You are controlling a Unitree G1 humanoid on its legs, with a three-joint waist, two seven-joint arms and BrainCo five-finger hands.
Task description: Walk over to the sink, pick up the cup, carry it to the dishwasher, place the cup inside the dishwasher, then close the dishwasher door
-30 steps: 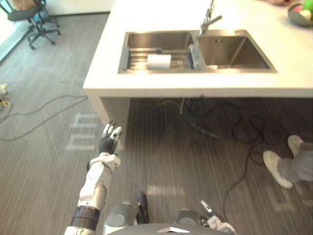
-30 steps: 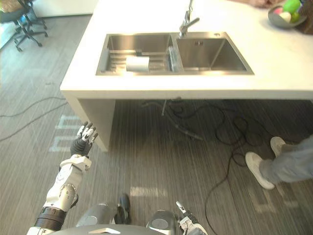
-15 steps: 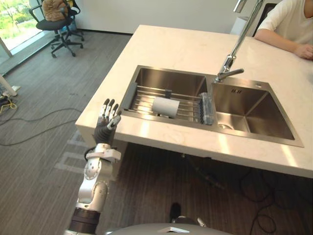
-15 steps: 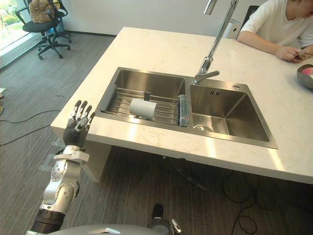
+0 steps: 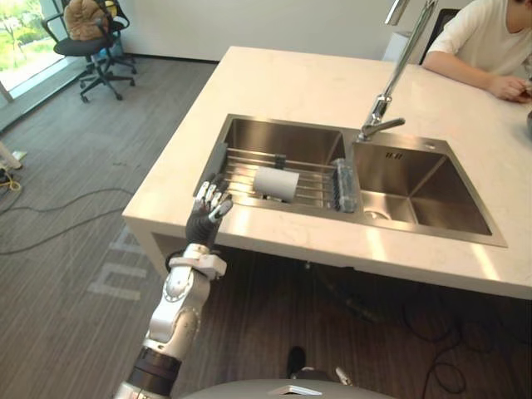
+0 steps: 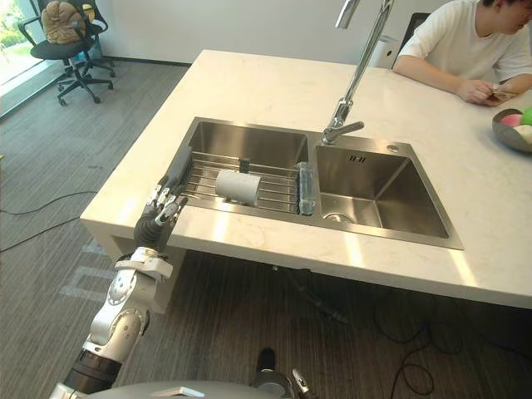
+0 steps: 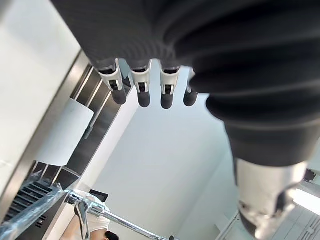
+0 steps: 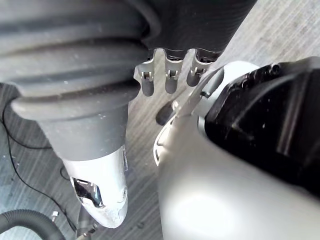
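Office chair (image 5: pixel 87 41): far left, on the floor, well apart from the counter (image 5: pixel 283 83).
Left hand (image 5: pixel 208 220): raised at the counter's front edge, just beside the left end of the sink (image 5: pixel 399 166); fingers straight and spread, holding nothing.
Wire rack (image 5: pixel 241 170): laid across the left basin.
Cup (image 5: pixel 275 184): white, lying on its side on the wire rack, apart from the left hand.
Faucet (image 5: pixel 381 125): behind the divider between the two basins.
Person (image 5: pixel 486 46): seated at the counter's far right corner.
Bowl (image 6: pixel 513 130): on the counter, at the right edge.
Right hand (image 8: pixel 171 80): hanging low, fingers relaxed, empty.
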